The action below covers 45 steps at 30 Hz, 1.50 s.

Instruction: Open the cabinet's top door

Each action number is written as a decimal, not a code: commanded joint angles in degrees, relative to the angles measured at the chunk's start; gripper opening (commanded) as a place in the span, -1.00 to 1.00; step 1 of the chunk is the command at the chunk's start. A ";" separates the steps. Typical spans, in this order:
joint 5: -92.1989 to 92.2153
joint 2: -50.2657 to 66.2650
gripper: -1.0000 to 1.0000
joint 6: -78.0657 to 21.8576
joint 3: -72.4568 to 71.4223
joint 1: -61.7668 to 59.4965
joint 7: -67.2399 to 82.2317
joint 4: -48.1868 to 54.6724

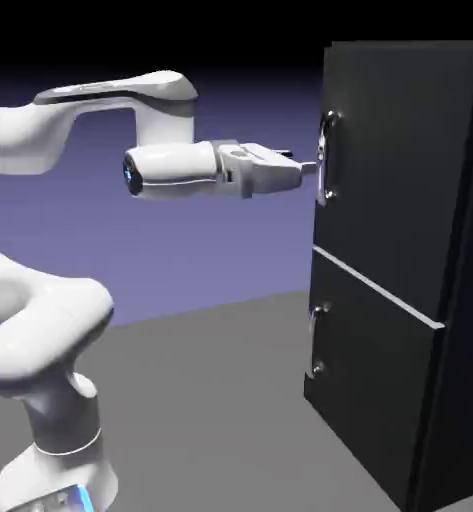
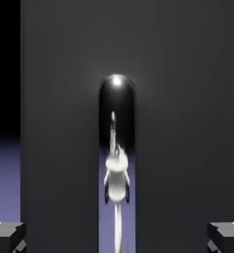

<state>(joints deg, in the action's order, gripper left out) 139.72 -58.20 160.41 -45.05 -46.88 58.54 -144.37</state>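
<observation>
I have the arm stretched level, its end effector [image 1: 302,166] just short of the top door [image 1: 400,160] of the tall black cabinet [image 1: 410,330], which stands on the grey table [image 1: 210,400]. The fingers [image 2: 7,236] are spread wide and empty, so they can straddle the vertical silver handle [image 1: 327,158]. The door looks shut.

The cabinet [image 1: 405,270] is a tall matte black box standing upright at the exterior view's right. Its top door [image 1: 390,150] sits shut and flush above a thin grey seam, its vertical silver bar handle [image 1: 328,158] near the left edge
</observation>
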 commanded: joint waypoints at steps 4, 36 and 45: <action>1.80 2.04 -1.00 -1.22 -2.22 -3.70 1.13 2.50; -64.93 -3.13 -1.00 -58.62 64.22 16.74 -5.16 -14.12; -79.34 10.49 -1.00 -79.01 82.91 24.81 -0.99 -0.54</action>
<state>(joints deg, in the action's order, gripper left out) 60.37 -47.71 81.33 37.86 -22.07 57.55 -144.90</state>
